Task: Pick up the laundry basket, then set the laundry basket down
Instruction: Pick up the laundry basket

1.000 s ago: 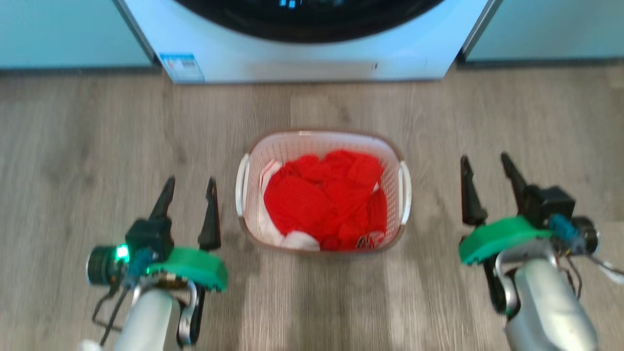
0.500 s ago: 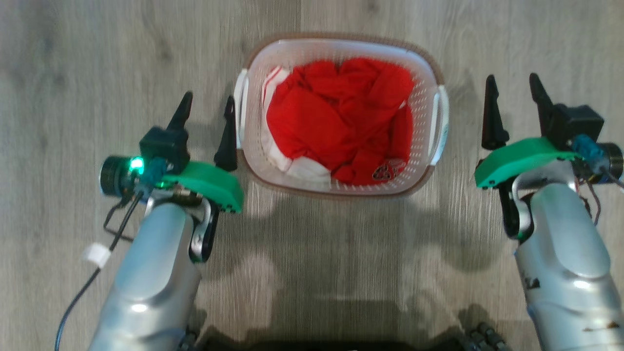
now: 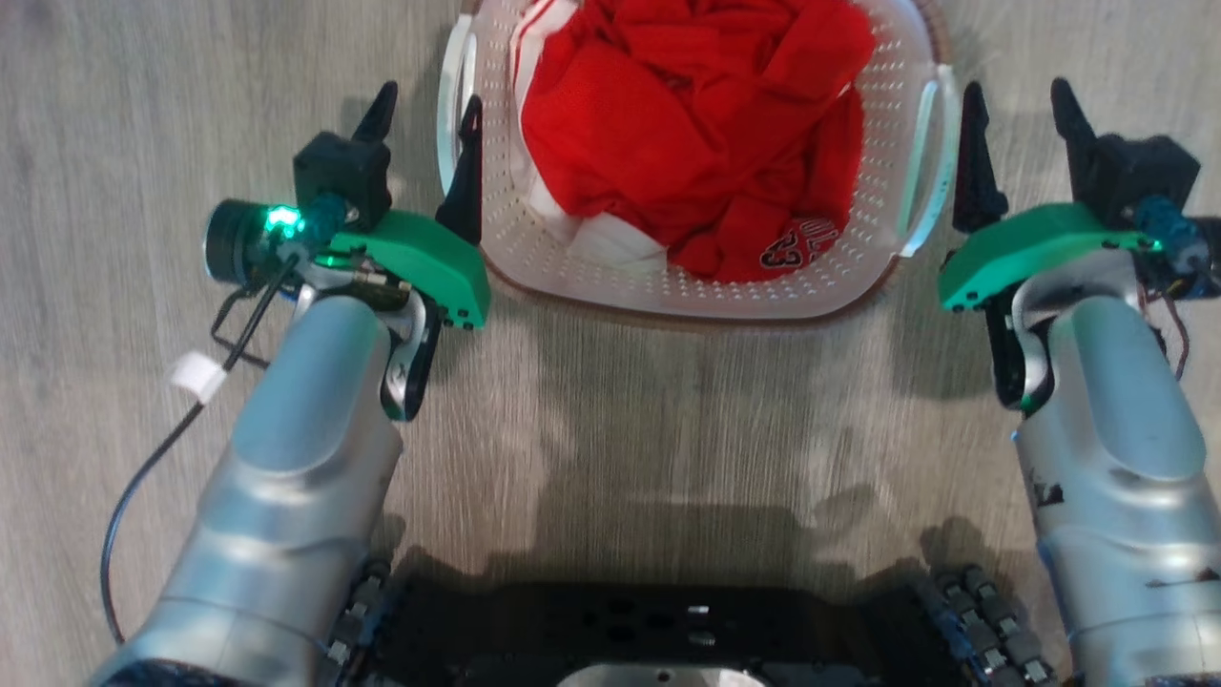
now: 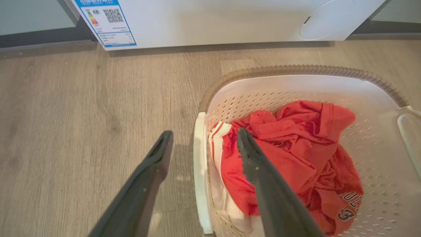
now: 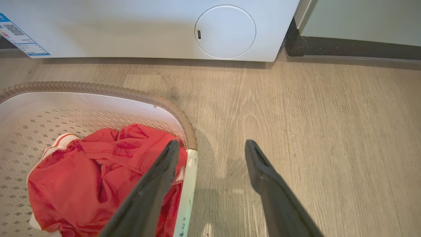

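Laundry basket (image 3: 687, 286) lies between left claw (image 3: 426, 100) and right claw (image 3: 1018, 95) (both wide), each straddling a handle (image 4: 199, 164).

Left hand (image 4: 204, 133): fingers spread apart, straddling the laundry basket's (image 4: 296, 69) white side handle (image 4: 199, 171). One finger over the floor (image 4: 82, 115), the other over red clothing (image 4: 296, 158) inside. Contact not discernible. Basket stands on the floor, short of a white appliance (image 4: 213, 19) bearing a label (image 4: 105, 19).

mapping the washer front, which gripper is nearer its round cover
Right. The right gripper points almost straight at the round cover; the left gripper has it off to its right.
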